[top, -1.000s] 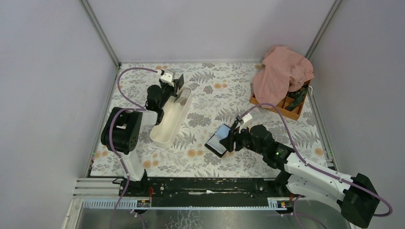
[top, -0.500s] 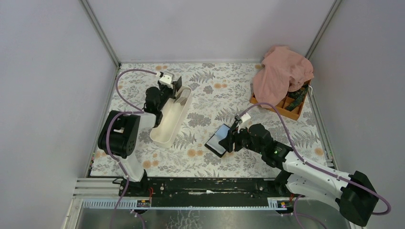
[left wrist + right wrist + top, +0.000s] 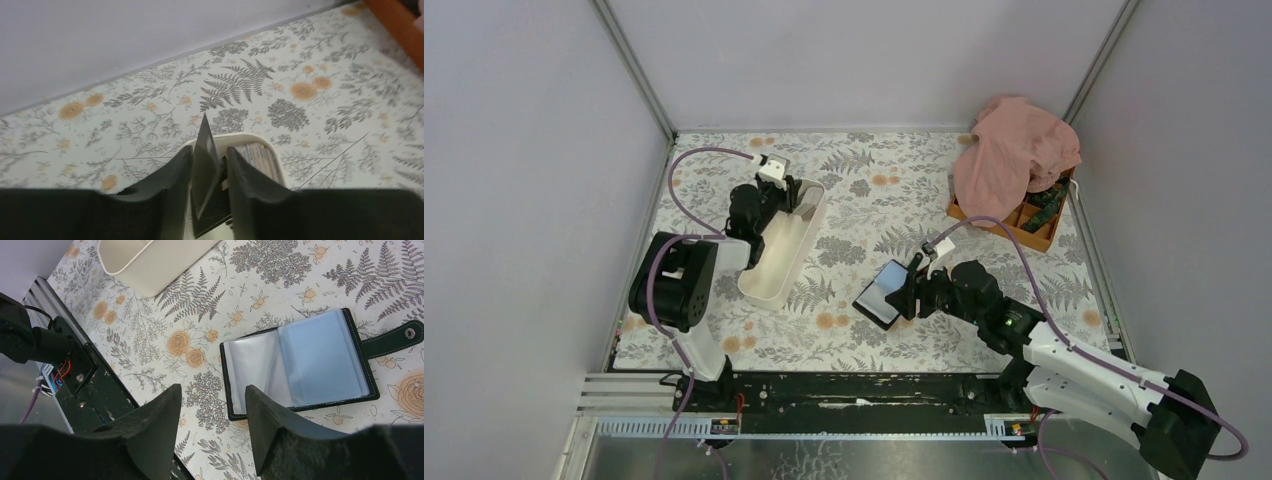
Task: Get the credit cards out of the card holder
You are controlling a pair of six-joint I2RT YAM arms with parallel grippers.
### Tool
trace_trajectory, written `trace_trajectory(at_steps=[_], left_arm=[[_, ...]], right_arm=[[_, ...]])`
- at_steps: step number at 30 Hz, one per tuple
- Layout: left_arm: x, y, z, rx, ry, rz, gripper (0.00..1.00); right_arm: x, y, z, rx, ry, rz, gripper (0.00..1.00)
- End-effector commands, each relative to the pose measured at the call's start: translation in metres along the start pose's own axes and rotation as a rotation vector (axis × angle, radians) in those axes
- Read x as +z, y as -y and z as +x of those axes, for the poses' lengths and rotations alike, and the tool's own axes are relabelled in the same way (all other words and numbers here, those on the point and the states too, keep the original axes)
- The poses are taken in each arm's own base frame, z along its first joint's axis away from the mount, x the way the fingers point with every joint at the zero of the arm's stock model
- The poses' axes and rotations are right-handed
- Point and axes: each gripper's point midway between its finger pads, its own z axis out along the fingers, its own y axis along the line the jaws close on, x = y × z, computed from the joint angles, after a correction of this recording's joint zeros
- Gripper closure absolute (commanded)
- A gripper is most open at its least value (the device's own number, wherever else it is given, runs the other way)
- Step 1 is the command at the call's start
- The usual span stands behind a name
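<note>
The card holder (image 3: 300, 365) lies open and flat on the tabletop. It is about in the middle from left to right, and a bit closer to the near edge. We think it lies open like a book so its pockets face up and a card can be pulled out from above. Our right gripper (image 3: 211, 390) hangs just above it, by one of its edges. Its fingers are wide apart and hold nothing. We guess it waits there, ready to press the holder down or reach for a card.

The holder is black outside, with neat stitches all round. Inside are clear, shiny pockets, blue-grey on one page and paler on the other. A small black strap (image 3: 395, 335) with a round snap sticks out from one side. We cannot tell if any cards are left in the pockets.

Farther off, toward the far left corner, lies the white tray (image 3: 776, 262). Our left gripper (image 3: 209, 155) hangs over its far end. A dark card (image 3: 202, 135) stands tilted between its fingers. The fingers are a little apart, wider than the thin card. So we think the card is let loose to slide down into the tray, where the cards are meant to go.

A pink cloth (image 3: 1014, 150) and an orange box (image 3: 1029, 232) sit in the far right corner, well apart from all this.
</note>
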Motion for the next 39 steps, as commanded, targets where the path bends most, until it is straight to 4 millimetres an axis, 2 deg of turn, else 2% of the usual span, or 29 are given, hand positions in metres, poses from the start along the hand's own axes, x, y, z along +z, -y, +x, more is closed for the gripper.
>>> trace_trajectory(at_steps=[1, 3, 5, 6, 10, 12, 15, 17, 19, 20, 23, 25, 27, 29, 33, 35, 39], left_arm=[[0.005, -0.006, -0.01, 0.015, 0.02, -0.008, 0.51], [0.007, -0.008, -0.009, 0.012, 0.013, -0.014, 0.44], [0.008, -0.009, -0.01, 0.011, 0.013, -0.018, 0.17], [0.008, -0.009, -0.009, 0.012, 0.011, -0.017, 0.11], [0.007, -0.007, -0.01, 0.011, 0.02, -0.015, 0.09], [0.003, -0.006, -0.018, -0.007, 0.057, -0.027, 0.08], [-0.006, 0.002, -0.043, -0.033, 0.122, -0.03, 0.0], [-0.011, 0.022, -0.064, -0.06, 0.158, 0.012, 0.0], [-0.014, 0.042, -0.078, -0.199, 0.138, 0.026, 0.0], [-0.012, 0.043, -0.089, -0.314, 0.115, -0.014, 0.0], [-0.018, 0.061, -0.083, -0.604, -0.058, -0.056, 0.0], [-0.036, 0.078, -0.081, -0.645, -0.104, 0.016, 0.0], [-0.057, 0.084, -0.082, -0.663, -0.072, 0.036, 0.0], [-0.076, 0.08, -0.078, -0.661, -0.074, 0.005, 0.0], [-0.11, 0.065, -0.063, -0.614, -0.127, -0.11, 0.0], [-0.127, 0.06, -0.066, -0.617, -0.089, -0.137, 0.0], [-0.143, 0.06, -0.068, -0.629, -0.049, -0.133, 0.0]], right_arm=[[-0.004, -0.004, -0.025, -0.002, 0.074, 0.004, 0.43], [-0.004, -0.002, -0.024, -0.001, 0.075, 0.009, 0.43], [-0.004, -0.001, -0.024, -0.002, 0.075, 0.011, 0.43], [-0.003, -0.001, -0.023, -0.004, 0.073, 0.013, 0.43], [0.0, 0.0, -0.022, -0.003, 0.065, 0.013, 0.44], [0.001, 0.001, -0.022, -0.001, 0.064, 0.015, 0.44], [0.002, 0.004, -0.026, 0.001, 0.078, 0.03, 0.44], [0.002, 0.005, -0.032, 0.006, 0.091, 0.043, 0.42], [0.003, 0.008, -0.038, 0.015, 0.105, 0.062, 0.37], [0.004, 0.008, -0.04, 0.022, 0.108, 0.068, 0.32], [0.005, 0.018, -0.046, 0.047, 0.109, 0.127, 0.24], [0.002, 0.032, -0.047, 0.065, 0.103, 0.22, 0.23], [-0.004, 0.046, -0.048, 0.068, 0.097, 0.302, 0.21], [-0.011, 0.054, -0.048, 0.072, 0.101, 0.351, 0.2], [-0.023, 0.058, -0.054, 0.075, 0.133, 0.37, 0.18], [-0.029, 0.061, -0.056, 0.071, 0.141, 0.394, 0.17], [-0.036, 0.067, -0.056, 0.071, 0.146, 0.434, 0.16]])
